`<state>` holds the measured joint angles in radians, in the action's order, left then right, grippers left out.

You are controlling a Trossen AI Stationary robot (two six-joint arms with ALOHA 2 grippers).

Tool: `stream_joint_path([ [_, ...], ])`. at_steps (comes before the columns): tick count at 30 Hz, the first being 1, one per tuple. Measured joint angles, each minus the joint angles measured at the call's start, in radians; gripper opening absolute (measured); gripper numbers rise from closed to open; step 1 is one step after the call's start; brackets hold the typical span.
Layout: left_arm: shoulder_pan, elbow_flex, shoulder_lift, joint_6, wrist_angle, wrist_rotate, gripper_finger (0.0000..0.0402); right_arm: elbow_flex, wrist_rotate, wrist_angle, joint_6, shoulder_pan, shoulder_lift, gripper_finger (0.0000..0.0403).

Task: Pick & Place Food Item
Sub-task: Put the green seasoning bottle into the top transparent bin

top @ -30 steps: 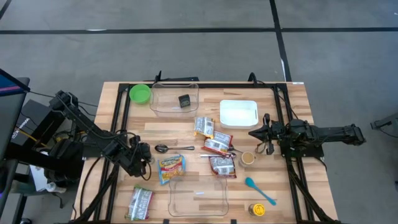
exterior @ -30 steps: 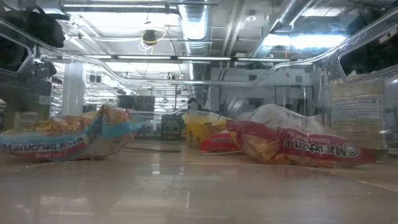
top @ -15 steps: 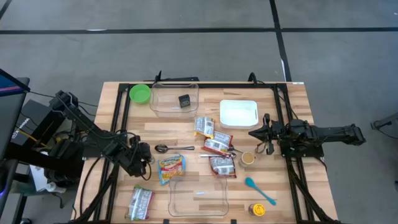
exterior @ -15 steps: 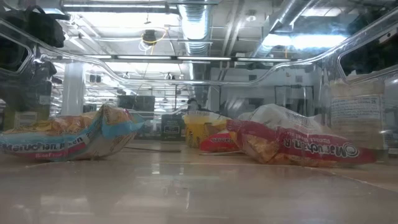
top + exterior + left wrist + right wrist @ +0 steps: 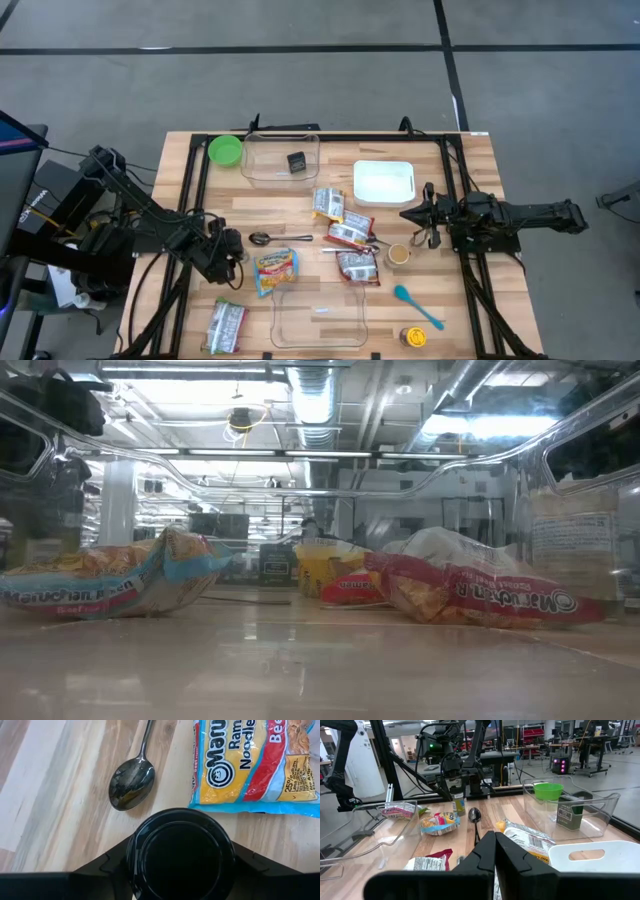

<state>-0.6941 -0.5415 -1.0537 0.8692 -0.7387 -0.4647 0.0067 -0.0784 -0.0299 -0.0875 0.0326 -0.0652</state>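
My left gripper [image 5: 230,256] is near the table's left edge, pointing down, shut on a small jar with a round black lid [image 5: 180,851]. In the right wrist view the jar [image 5: 458,803] shows a yellow-green label. A yellow and blue ramen packet [image 5: 275,270] lies flat just right of it, and a metal spoon [image 5: 262,238] lies beside it. Two red ramen packets [image 5: 350,234] and a yellow one lie at mid table. My right gripper [image 5: 412,215] is shut and empty, level, right of them. My left gripper holds the black-lidded jar between its two fingers, one on each side of the lid [image 5: 131,851]. The fingers come from above, pointing down. The jar stands upright; in the right wrist view its base [image 5: 459,813] seems to be at the table top.
A clear bin [image 5: 320,318] stands at the near edge and another [image 5: 262,160], holding a dark cube, at the back. Also a green bowl [image 5: 225,150], a white tray [image 5: 383,182], a small cup [image 5: 399,254], a teal spoon [image 5: 415,305], a yellow jar [image 5: 413,337] and one more packet [image 5: 225,326].
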Motion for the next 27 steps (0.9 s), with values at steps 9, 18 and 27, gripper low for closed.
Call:
stream_joint_path([
  [9, 0.000, 0.000, 0.000, 0.000, 0.000, -0.007, 0.0204, 0.000, 0.000, 0.000, 0.000, 0.000, 0.000, 0.0000],
  [18, 0.000, 0.000, 0.000, 0.000, 0.000, -0.007, 0.0203, 0.000, 0.000, 0.000, 0.000, 0.000, 0.000, 0.0000],
  [27, 0.023, -0.030, 0.000, 0.002, 0.070, -0.006, 0.0209, 0.000, 0.000, 0.000, 0.000, 0.000, 0.000, 0.0000],
])
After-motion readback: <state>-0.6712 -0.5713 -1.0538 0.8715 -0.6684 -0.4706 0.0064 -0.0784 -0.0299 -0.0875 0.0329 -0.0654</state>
